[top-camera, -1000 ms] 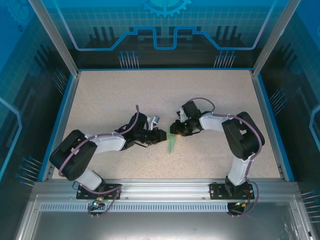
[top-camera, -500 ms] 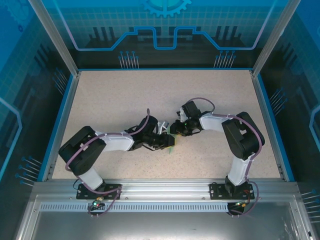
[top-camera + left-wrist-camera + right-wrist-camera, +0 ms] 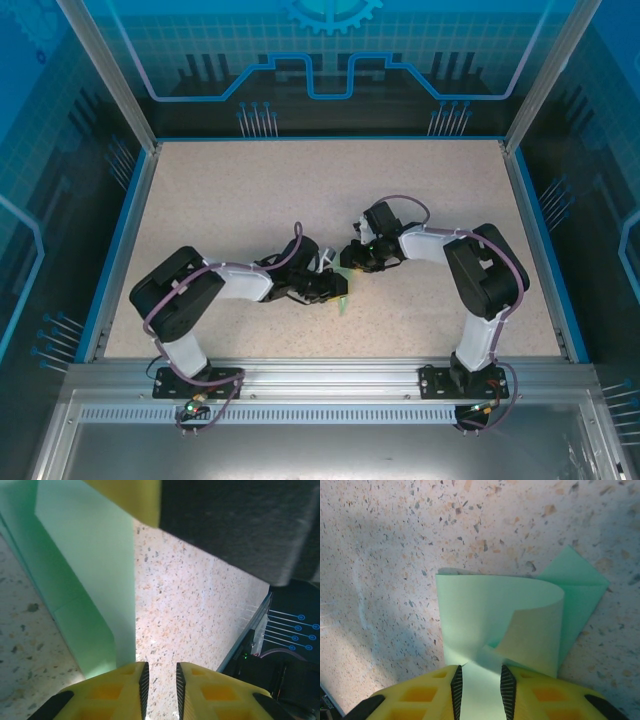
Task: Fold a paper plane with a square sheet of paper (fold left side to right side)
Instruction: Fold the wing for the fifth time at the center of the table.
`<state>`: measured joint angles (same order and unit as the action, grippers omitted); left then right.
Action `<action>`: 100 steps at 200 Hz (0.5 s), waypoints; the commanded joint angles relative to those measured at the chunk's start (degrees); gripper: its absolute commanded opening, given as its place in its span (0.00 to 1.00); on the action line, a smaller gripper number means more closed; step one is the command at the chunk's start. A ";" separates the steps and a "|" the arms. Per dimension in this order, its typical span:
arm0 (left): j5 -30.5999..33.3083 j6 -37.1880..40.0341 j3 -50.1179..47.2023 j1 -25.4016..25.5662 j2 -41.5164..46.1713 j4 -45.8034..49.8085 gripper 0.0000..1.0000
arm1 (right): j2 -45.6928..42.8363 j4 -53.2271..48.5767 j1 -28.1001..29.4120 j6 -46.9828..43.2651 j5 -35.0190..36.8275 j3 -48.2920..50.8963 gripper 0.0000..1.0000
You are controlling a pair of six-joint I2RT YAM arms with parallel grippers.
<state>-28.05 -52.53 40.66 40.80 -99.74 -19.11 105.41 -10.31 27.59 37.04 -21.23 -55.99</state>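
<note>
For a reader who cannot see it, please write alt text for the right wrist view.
A pale green sheet of paper lies on a speckled table, its upper layer curling over from the right. The right claw, with yellow fingers, has the near edge of the paper between its fingertips.

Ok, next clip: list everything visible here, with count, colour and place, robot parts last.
sheet of paper: one, pale mint green, partly folded and curled over, mid-table between the two hands
table: one, beige speckled top with blue edging, under the arms
enclosure panels: blue printed walls on an aluminium frame, around the table
left hand: one, yellow fingers nearly together, beside the paper's edge
right hand: one, yellow fingers with the paper running between them
</note>
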 commanded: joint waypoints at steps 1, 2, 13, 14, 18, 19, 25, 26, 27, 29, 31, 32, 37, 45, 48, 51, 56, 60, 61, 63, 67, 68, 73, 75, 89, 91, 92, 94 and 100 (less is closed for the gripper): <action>1.16 -0.52 -1.20 0.34 -1.29 0.76 0.24 | 3.32 -3.93 0.36 -1.00 2.07 0.52 0.31; 1.16 -0.49 -1.24 0.34 -1.31 0.75 0.24 | 3.36 -3.93 0.36 -1.00 2.12 0.48 0.31; 1.29 -0.56 -1.28 0.35 -1.56 0.82 0.24 | 3.32 -4.02 0.36 -1.00 2.07 0.53 0.31; 1.29 -0.56 -1.28 0.39 -1.53 0.76 0.24 | 3.32 -4.02 0.38 -1.02 2.16 0.46 0.31; 1.32 -0.64 -1.29 0.43 -1.68 0.76 0.24 | 3.33 -4.02 0.36 -1.00 2.15 0.42 0.31; 1.33 -0.60 -1.29 0.43 -1.73 0.75 0.24 | 3.32 -4.02 0.36 -1.00 2.16 0.43 0.31; 1.49 -0.64 -1.37 0.51 -1.92 0.88 0.24 | 3.32 -4.02 0.36 -1.00 2.08 0.43 0.31; 1.57 -0.64 -1.37 0.51 -1.93 0.90 0.24 | 3.32 -4.02 0.36 -1.00 2.03 0.39 0.31; 1.58 -0.69 -1.42 0.56 -1.89 0.91 0.24 | 3.27 -4.02 0.40 -1.00 2.05 0.41 0.31; 1.55 -0.70 -1.45 0.55 -1.95 0.96 0.24 | 3.24 -4.02 0.32 -1.05 2.07 0.43 0.31; 1.63 -0.72 -1.46 0.54 -2.01 1.04 0.24 | 3.23 -4.02 0.35 -1.08 2.07 0.44 0.31; 1.70 -0.72 -1.46 0.57 -2.02 1.07 0.24 | 3.23 -4.02 0.39 -1.08 2.07 0.44 0.31; 1.76 -0.93 -1.63 0.57 -2.21 1.05 0.24 | 3.15 -4.02 0.36 -1.08 2.11 0.41 0.31; 1.85 -1.12 -1.73 0.66 -2.42 1.02 0.24 | 3.09 -3.98 0.36 -1.17 2.05 0.37 0.31; 1.93 -1.23 -1.84 0.63 -2.55 1.01 0.24 | 2.92 -3.95 0.37 -1.18 1.99 0.43 0.31; 1.84 -1.33 -1.92 0.67 -2.63 0.96 0.24 | 2.84 -3.93 0.38 -1.18 1.99 0.35 0.31; 1.91 -1.54 -1.97 0.69 -2.72 0.92 0.24 | 2.67 -3.85 0.41 -1.26 2.00 0.29 0.31; 1.87 -1.62 -1.99 0.79 -2.79 0.85 0.24 | 2.50 -3.80 0.39 -1.31 1.98 0.22 0.31; 1.91 -1.61 -2.04 0.83 -2.85 0.84 0.24 | 2.42 -3.78 0.37 -1.33 1.94 0.24 0.31; 1.90 -1.61 -2.00 0.88 -2.90 0.83 0.24 | 2.37 -3.70 0.40 -1.35 1.95 0.26 0.31; 1.97 -1.73 -1.99 0.99 -2.96 1.00 0.24 | 2.15 -3.56 0.36 -1.35 1.89 0.20 0.31; 2.00 -1.71 -1.99 0.97 -2.98 1.05 0.24 | 2.07 -3.48 0.36 -1.35 1.89 0.23 0.31; 2.03 -1.90 -1.99 1.04 -2.98 1.14 0.24 | 1.81 -3.28 0.36 -1.43 1.76 0.26 0.31; 2.10 -1.92 -1.99 1.13 -3.06 1.22 0.24 | 1.64 -3.07 0.36 -1.37 1.66 0.26 0.31; 2.55 -2.13 -1.95 1.48 -3.08 2.09 0.24 | 0.76 -2.25 0.31 -1.35 1.32 0.15 0.30; 2.58 -2.20 -1.92 1.48 -3.09 2.27 0.24 | 0.63 -2.17 0.34 -1.35 1.31 0.17 0.30; 2.66 -2.26 -1.91 1.57 -3.09 2.43 0.24 | 0.57 -2.09 0.35 -1.35 1.30 0.13 0.30; 2.81 -2.23 -1.91 1.59 -3.09 2.59 0.24 | 0.37 -1.89 0.35 -1.35 1.18 0.12 0.29; 3.11 -2.37 -1.91 1.76 -3.12 3.36 0.23 | -0.10 -1.58 0.35 -1.35 1.06 0.15 0.28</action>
<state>-26.26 -53.93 39.97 41.52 -101.69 -19.35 105.38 -10.26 27.59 36.75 -21.45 -56.07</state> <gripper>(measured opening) 0.238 0.297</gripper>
